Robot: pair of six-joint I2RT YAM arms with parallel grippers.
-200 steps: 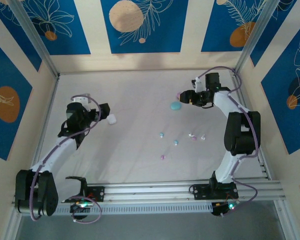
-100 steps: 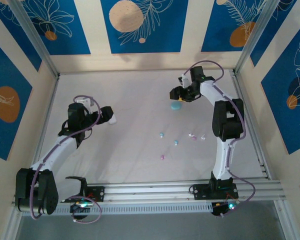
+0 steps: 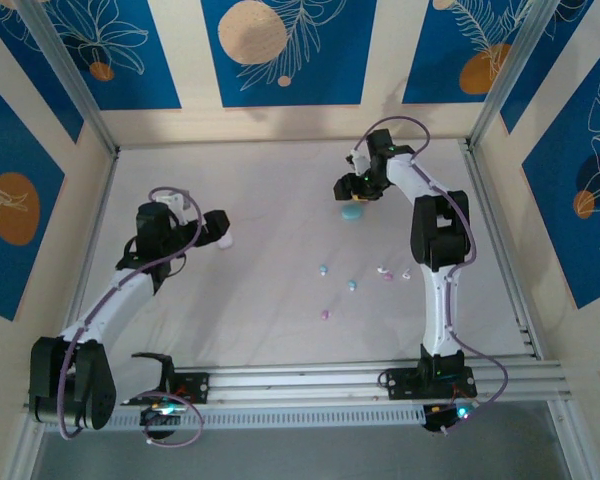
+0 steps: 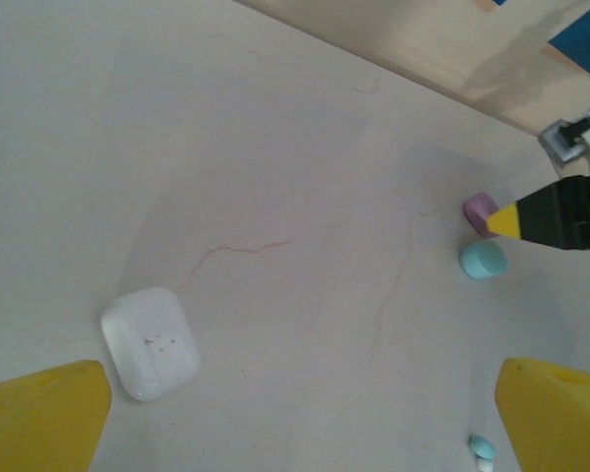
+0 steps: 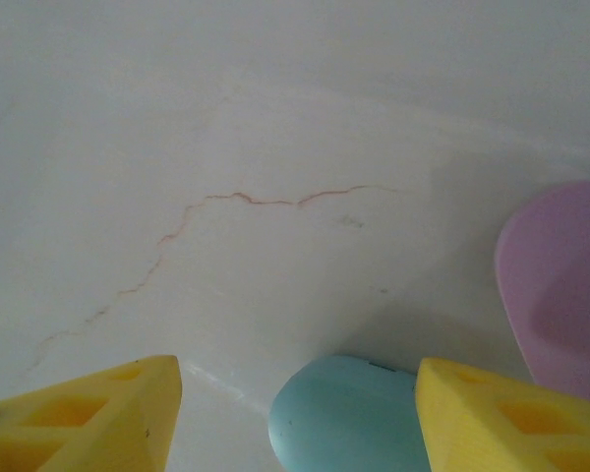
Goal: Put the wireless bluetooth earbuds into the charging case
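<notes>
Overhead, the earbuds (image 3: 351, 285) lie scattered loose on the table (image 3: 270, 180). Left wrist: left gripper (image 4: 295, 418) spread wide, empty, beside a white case (image 4: 149, 341). Right wrist: right gripper (image 5: 295, 423) part-open, straddling a blue case (image 5: 344, 418), ungripped.

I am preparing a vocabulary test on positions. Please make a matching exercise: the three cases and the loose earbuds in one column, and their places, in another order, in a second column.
Things
1. white case
2. blue case
3. pink case
4. earbuds

Places
A. several, scattered loose on the table
B. seen between the fingers of the right gripper in its wrist view
C. right beside the blue case, on its far side
D. alone, in front of the left gripper

Pairs: 1-D, 2-B, 3-C, 4-A
</notes>
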